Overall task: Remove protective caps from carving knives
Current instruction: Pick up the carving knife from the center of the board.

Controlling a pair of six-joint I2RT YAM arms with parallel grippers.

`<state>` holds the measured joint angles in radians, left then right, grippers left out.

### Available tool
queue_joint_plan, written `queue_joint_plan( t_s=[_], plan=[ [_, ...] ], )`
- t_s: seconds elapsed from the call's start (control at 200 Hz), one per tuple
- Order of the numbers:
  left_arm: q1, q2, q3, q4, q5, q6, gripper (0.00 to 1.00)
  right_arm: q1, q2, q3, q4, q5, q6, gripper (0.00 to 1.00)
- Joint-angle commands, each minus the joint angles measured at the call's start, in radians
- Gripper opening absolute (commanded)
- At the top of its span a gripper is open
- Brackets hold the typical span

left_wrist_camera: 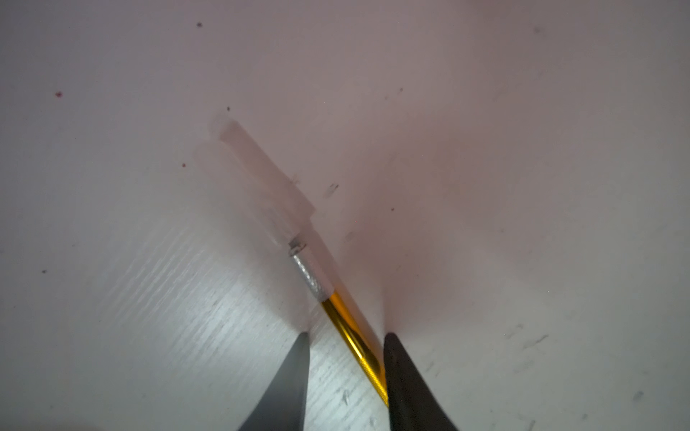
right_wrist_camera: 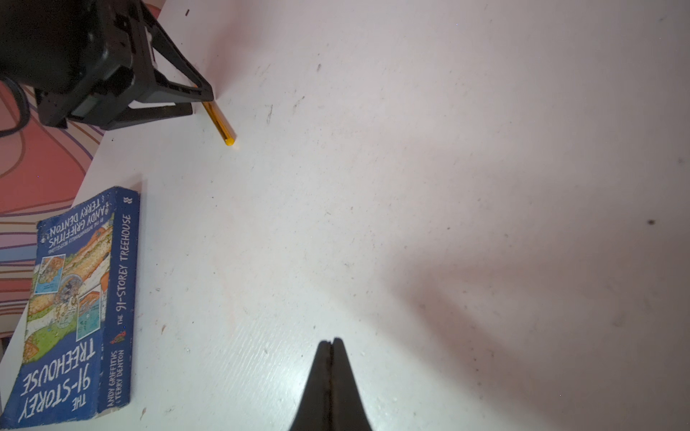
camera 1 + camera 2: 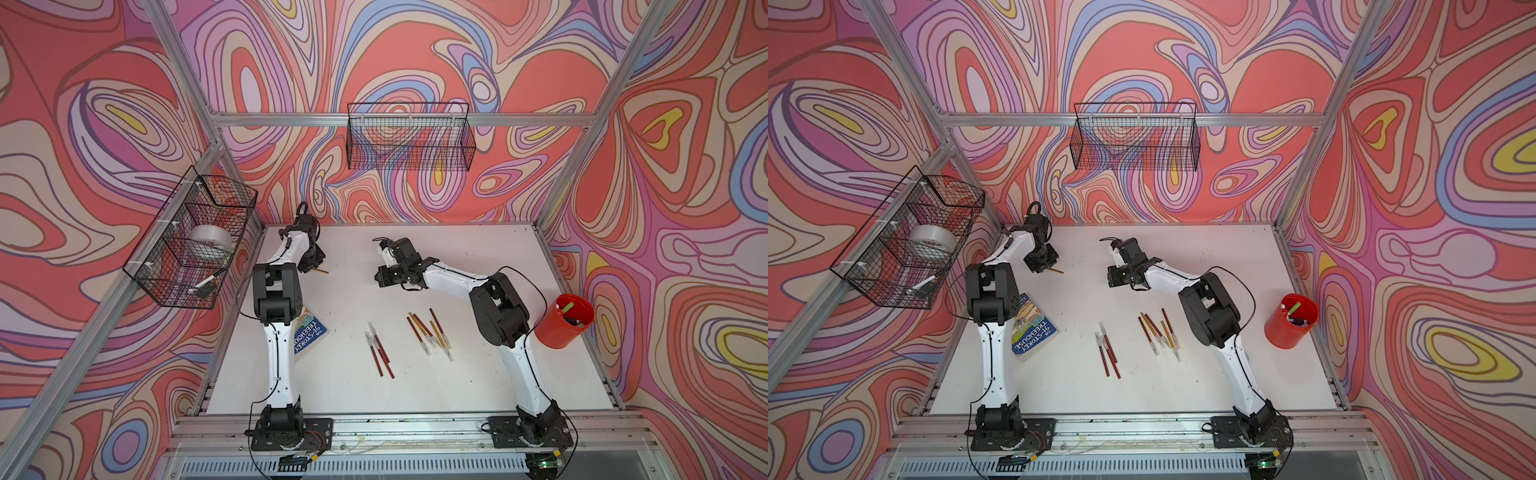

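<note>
On the left wall, a black wire basket (image 3: 166, 270) holds a grey roll of tape (image 3: 210, 241) and a white marker pen (image 3: 203, 284). A red plastic cup (image 3: 552, 336) at the table's right edge holds coloured pens (image 3: 567, 308). A second wire basket (image 3: 411, 145) hangs on the back wall.

At the far left of the white table (image 3: 457, 386), a yellow-handled carving knife (image 1: 338, 309) lies flat. Its bare handle end points toward the table's middle, and its blade end sits under a translucent whitish cap (image 1: 265, 175), blurred in the left wrist view. The left gripper (image 1: 345, 334) straddles the handle, released: one finger touches it and a gap shows at the other. Both top views hide the capped end beneath that gripper. The right gripper (image 2: 331, 341) hangs clenched on nothing above mid-table.

Nearer the front lie a group of dark red knives (image 3: 384, 361), caps toward the back, and a mixed red and yellow group (image 3: 424, 328), caps toward the front.
</note>
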<state>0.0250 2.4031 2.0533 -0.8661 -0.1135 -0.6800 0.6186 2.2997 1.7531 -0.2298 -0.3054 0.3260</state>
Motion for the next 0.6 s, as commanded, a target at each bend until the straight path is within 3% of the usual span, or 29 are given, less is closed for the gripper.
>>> queue_joint_plan(
  t_s=[0.0, 0.23, 0.596],
  plan=[
    [-0.001, 0.021, 0.01, -0.062, -0.038, 0.015, 0.39, 0.004, -0.048, -0.021, 0.02, 0.009, -0.012, 0.0],
    [-0.002, 0.027, 0.01, -0.064, -0.02, 0.015, 0.4, 0.003, -0.051, -0.039, 0.028, 0.008, -0.011, 0.0],
    [-0.002, -0.023, -0.086, -0.014, 0.003, 0.027, 0.28, 0.003, -0.075, -0.062, 0.048, 0.012, 0.008, 0.0]
  ],
)
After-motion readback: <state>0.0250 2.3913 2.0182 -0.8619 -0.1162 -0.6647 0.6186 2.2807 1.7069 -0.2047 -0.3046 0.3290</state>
